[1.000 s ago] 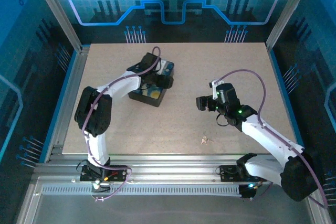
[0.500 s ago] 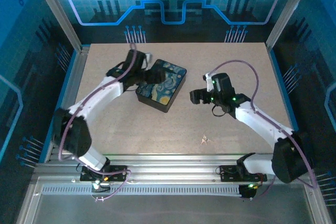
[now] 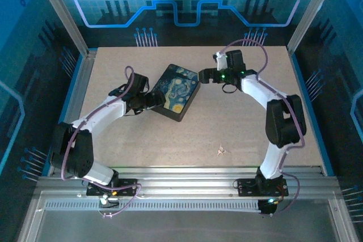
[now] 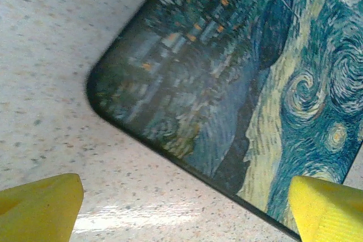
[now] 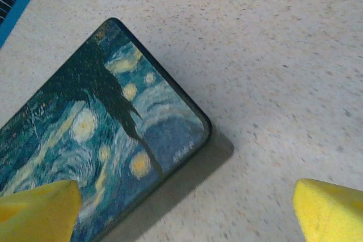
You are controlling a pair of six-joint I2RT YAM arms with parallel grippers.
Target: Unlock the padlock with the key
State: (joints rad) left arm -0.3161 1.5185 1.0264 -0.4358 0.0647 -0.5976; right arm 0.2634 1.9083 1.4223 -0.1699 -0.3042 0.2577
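I see the black rectangular box with the swirly blue painted lid [image 4: 227,83] as smooth and satin. The speckled beige desk [image 5: 283,55] looks smooth, stone-like, faintly shiny. The yellow finger pads [image 4: 326,211] look matt, finely ribbed.

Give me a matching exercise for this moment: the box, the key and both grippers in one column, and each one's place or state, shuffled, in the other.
Things:
1. black box
2. key
3. left gripper
4. right gripper

Places or states:
A. open, at the box's far right corner
B. lies alone toward the near edge of the table
C. mid-table, swirly blue painting facing up
D. open, at the box's left side

Pairs: 1-C, 2-B, 3-D, 4-A
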